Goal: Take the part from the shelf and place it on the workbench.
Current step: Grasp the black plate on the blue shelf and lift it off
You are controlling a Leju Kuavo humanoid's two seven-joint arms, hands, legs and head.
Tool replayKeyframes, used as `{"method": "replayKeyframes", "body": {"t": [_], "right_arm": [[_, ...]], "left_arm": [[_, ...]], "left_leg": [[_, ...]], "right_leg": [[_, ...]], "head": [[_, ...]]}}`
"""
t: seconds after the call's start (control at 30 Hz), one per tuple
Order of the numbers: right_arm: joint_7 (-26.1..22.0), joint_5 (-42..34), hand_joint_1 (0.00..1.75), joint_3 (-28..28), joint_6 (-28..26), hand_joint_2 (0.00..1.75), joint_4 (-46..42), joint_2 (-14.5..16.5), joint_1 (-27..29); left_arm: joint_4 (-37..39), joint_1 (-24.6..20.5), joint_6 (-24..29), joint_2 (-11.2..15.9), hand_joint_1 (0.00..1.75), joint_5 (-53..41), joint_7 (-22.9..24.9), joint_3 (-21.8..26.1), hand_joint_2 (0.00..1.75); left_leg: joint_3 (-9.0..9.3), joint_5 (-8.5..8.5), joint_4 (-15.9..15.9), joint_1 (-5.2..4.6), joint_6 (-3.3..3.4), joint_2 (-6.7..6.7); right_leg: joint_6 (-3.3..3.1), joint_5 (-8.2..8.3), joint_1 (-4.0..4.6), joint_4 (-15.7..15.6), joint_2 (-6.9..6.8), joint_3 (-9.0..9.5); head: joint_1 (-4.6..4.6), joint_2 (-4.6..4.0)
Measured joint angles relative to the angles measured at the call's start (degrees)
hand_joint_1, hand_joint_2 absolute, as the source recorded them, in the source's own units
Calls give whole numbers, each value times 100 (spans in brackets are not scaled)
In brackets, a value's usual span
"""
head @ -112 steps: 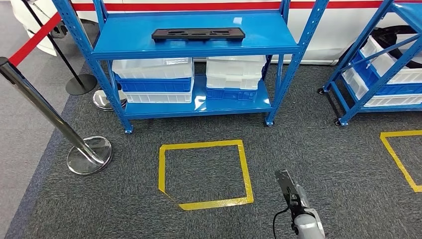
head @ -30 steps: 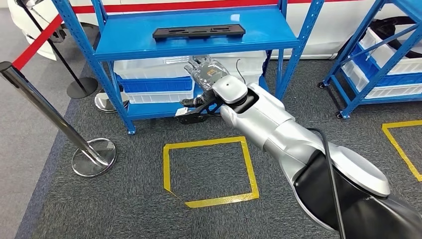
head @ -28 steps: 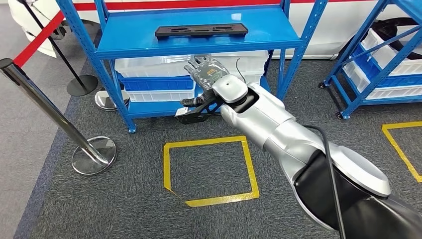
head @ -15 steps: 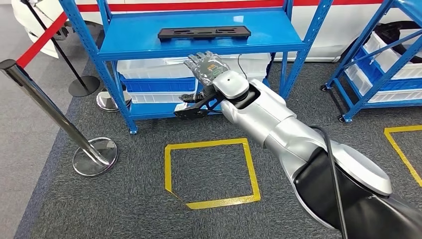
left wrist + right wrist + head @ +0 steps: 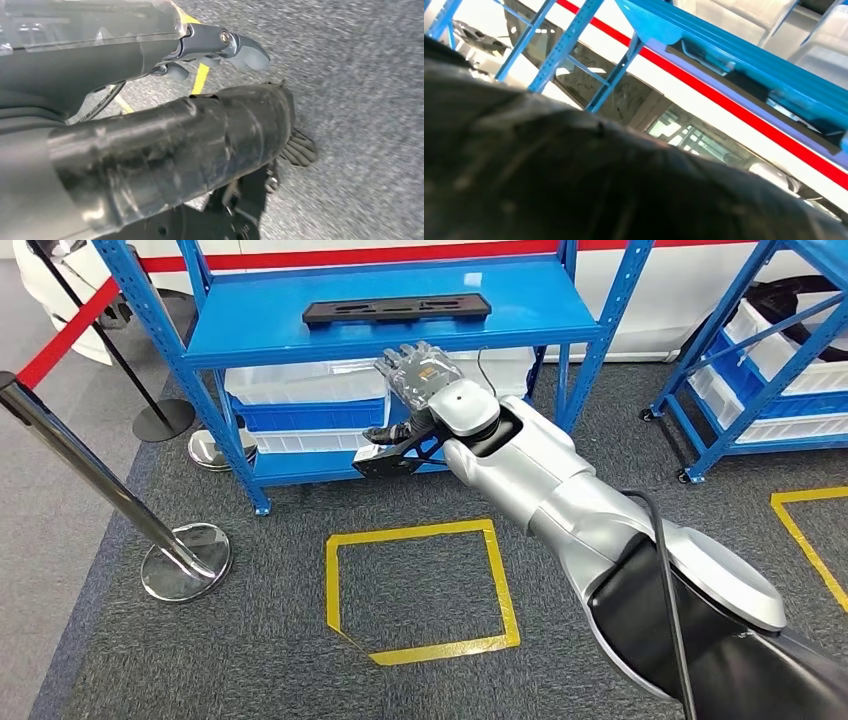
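**Operator:** Head view has my right hand (image 5: 420,375) raised in front of the blue shelf (image 5: 250,325), fingers spread, holding nothing. The black part (image 5: 397,309) lies flat on the top board, just beyond and above the fingertips, not touched.

**Spotter:** So which step are we in?

**Operator:** The reach, I'd say; nothing is grasped yet. Next I need the hand up over the shelf's front edge and onto the part's long body, without knocking that edge.

**Spotter:** And the left hand?

**Operator:** Left hand (image 5: 220,47) hangs low over grey carpet (image 5: 360,75); whether it's spread or curled I cannot tell.

**Spotter:** What's around?

**Operator:** White and blue bins (image 5: 305,400) sit on the lower board behind the hand. A yellow taped square (image 5: 420,590) marks the carpet nearer me than the hand. A steel stanchion (image 5: 80,465) with red rope stands off to the hand's left, a second blue rack (image 5: 760,350) to its right. I can't see any workbench.
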Motion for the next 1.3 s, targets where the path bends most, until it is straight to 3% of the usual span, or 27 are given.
{"method": "replayKeyframes", "body": {"t": [0.13,0.33,0.37,0.43,0.5,0.57,0.7,0.73,0.83,0.87,0.93,1.03,1.1,1.17,1.2,1.27,1.3], "right_arm": [[-1,20,0,-5,7,0,14,-9,-8],[-3,27,0,-7,6,0,14,-9,-10],[-4,33,0,-7,6,0,15,-9,-15],[-10,61,0,-10,20,0,25,-10,-10],[-16,82,0,-15,41,0,44,-28,8],[-19,89,0,-17,51,0,53,-46,6],[-22,96,0,-26,56,0,55,-49,-16],[-21,100,0,-30,55,0,56,-49,-26],[-22,113,0,-38,55,0,61,-41,-15],[-23,117,0,-39,56,0,63,-42,5],[-24,132,0,-39,59,0,67,-42,40],[-23,162,0,-39,61,0,69,-42,51],[-24,171,0,-40,63,0,71,-44,49],[-24,172,0,-41,65,0,73,-45,54],[-24,172,0,-42,66,0,73,-46,56],[-24,173,0,-45,68,0,74,-55,54],[-24,173,0,-46,70,0,75,-64,56]], "left_arm": [[1,-7,-1,-4,0,-16,-71,26,0],[1,-3,-1,-9,0,-20,-74,31,0],[1,1,-1,-13,0,-20,-75,32,0],[1,2,13,-21,0,-47,-84,36,0],[2,-1,42,-45,0,-96,-84,39,0],[4,-7,56,-72,0,-123,-79,40,0],[9,-19,69,-87,0,-226,-61,39,0],[10,-20,80,-90,0,-262,-48,39,0],[13,-20,107,-96,0,-305,-28,39,0],[12,-20,109,-95,0,-310,-29,38,0],[13,-12,101,-94,0,-319,-36,37,0],[13,3,81,-96,0,-327,-52,37,0],[13,-10,74,-97,0,-327,-57,37,0],[13,-18,73,-99,0,-323,-61,36,0],[13,-15,72,-109,0,-319,-62,35,0],[14,-8,72,-129,0,-311,-62,36,0],[14,-7,72,-137,0,-309,-61,36,0]], "left_leg": [[95,-52,-107,-5,134,-19],[140,-52,-118,6,159,-22],[165,-55,-127,11,175,-21],[228,-87,-141,16,221,-19],[363,-207,-144,11,208,-29],[479,-308,-150,10,137,-39],[493,-372,-10,9,31,-29],[405,-470,178,16,18,-24],[-115,-849,1076,23,-32,-21],[-263,-907,1287,23,-46,-21],[-366,-770,1280,27,-70,-19],[-70,-187,362,41,-91,-9],[59,-109,-28,22,-36,-5],[60,-120,-54,8,58,-14],[72,-48,-63,21,98,-14],[85,-5,-87,46,159,-8],[87,5,-94,47,177,-5]], "right_leg": [[108,5,21,39,3,54],[130,-25,13,74,3,53],[150,-68,4,159,1,16],[221,-344,-31,860,-3,-415],[184,-78,-21,749,0,-614],[68,384,32,5,8,-395],[-52,379,26,-134,-3,-219],[-72,381,9,-169,-4,-173],[-120,359,8,-189,-6,-131],[-128,350,12,-183,-5,-129],[-127,326,8,-156,0,-126],[-85,261,-5,-66,9,-127],[-31,230,8,0,7,-168],[29,218,25,29,2,-205],[61,198,25,48,1,-210],[127,38,12,262,1,-291],[160,-122,-5,526,1,-407]], "head": [[4,0],[3,0],[4,1],[6,0],[2,-1],[9,0],[15,0],[15,0],[9,1],[9,1],[8,0],[9,0],[11,0],[13,0],[13,1],[14,1],[15,1]]}}
